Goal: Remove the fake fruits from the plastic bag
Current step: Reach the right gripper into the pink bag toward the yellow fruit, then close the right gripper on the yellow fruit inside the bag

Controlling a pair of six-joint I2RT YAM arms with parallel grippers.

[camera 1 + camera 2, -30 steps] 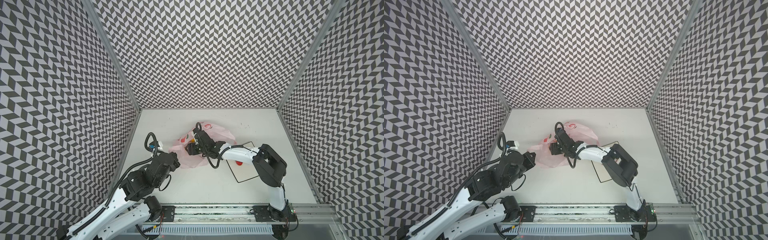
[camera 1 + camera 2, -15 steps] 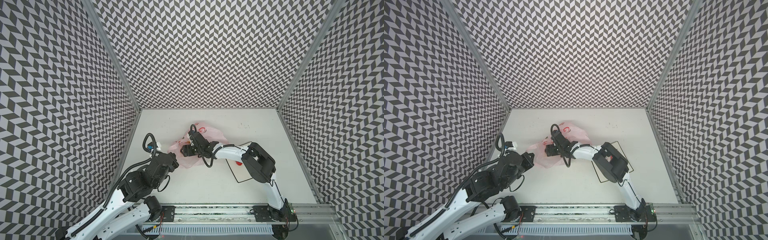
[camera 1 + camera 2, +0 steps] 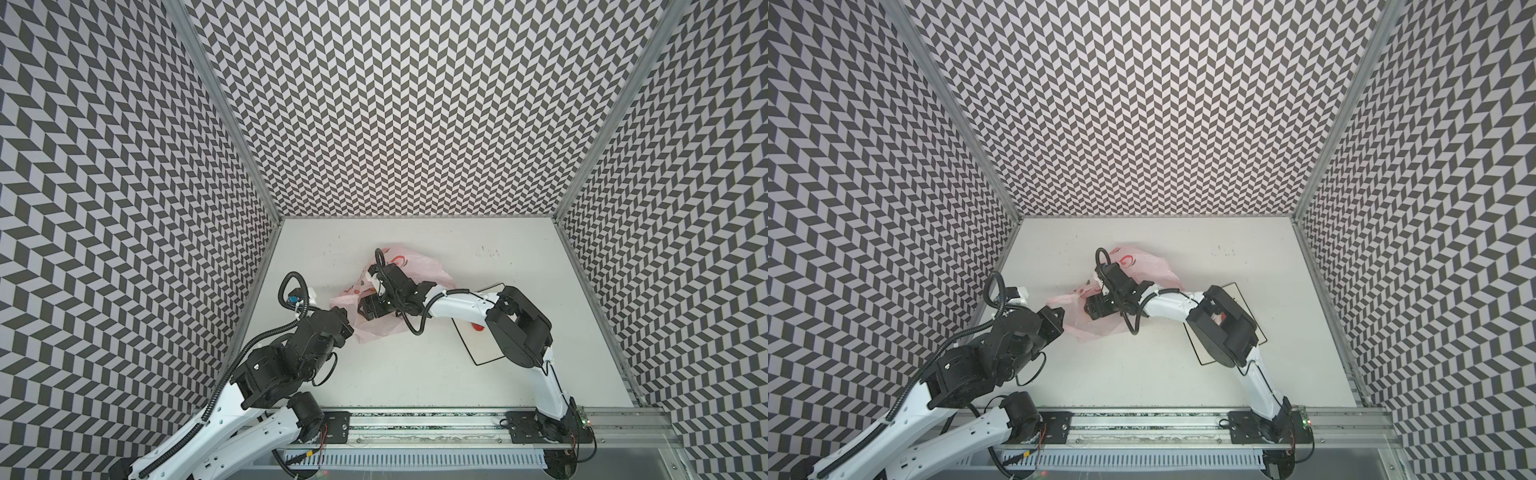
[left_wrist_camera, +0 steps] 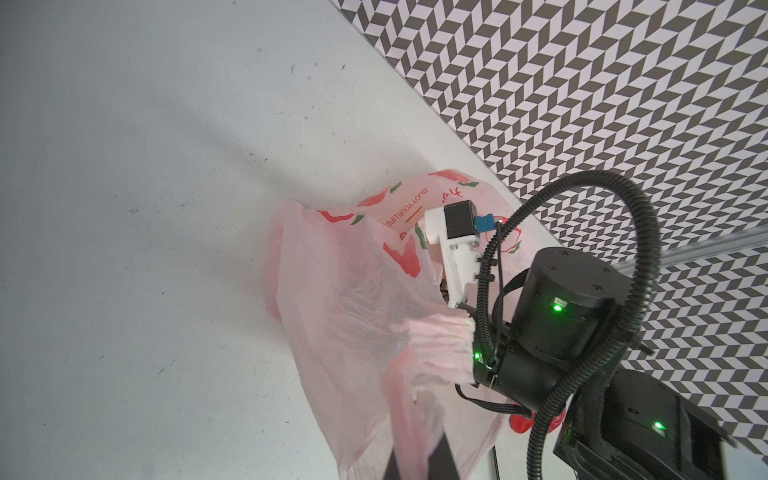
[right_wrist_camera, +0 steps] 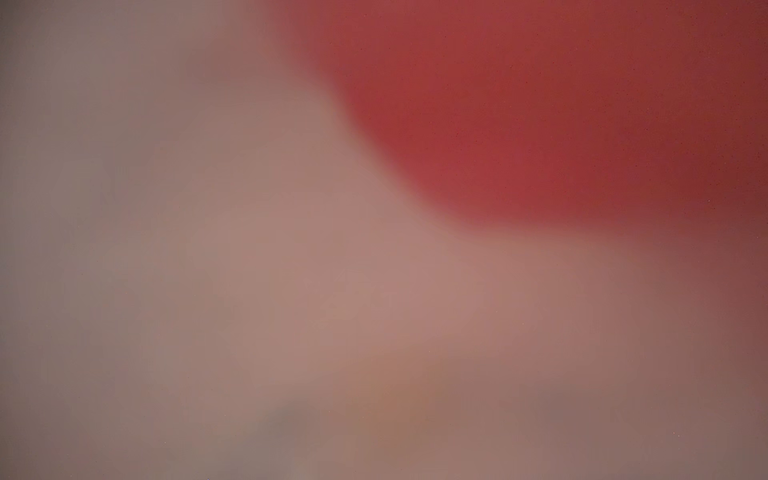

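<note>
With the left gripper (image 4: 415,465) clamped on the rim of the plastic bag (image 4: 353,291) and the right gripper (image 3: 363,312) inside its mouth, jaws impossible to read, loose film may get pinched instead of any fruit inside, while one red fake fruit (image 4: 519,423) lies outside on the white sheet (image 3: 482,353).

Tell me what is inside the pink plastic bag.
The right gripper reaches into the pink plastic bag through its open mouth. Film and gripper hide any fake fruits inside; the right wrist view shows only pink and red blur.

Bag (image 3: 419,266) on table (image 3: 415,374), R gripper (image 3: 364,311) inside, L gripper (image 3: 351,329) near-left, sheet (image 3: 482,353) right.
</note>
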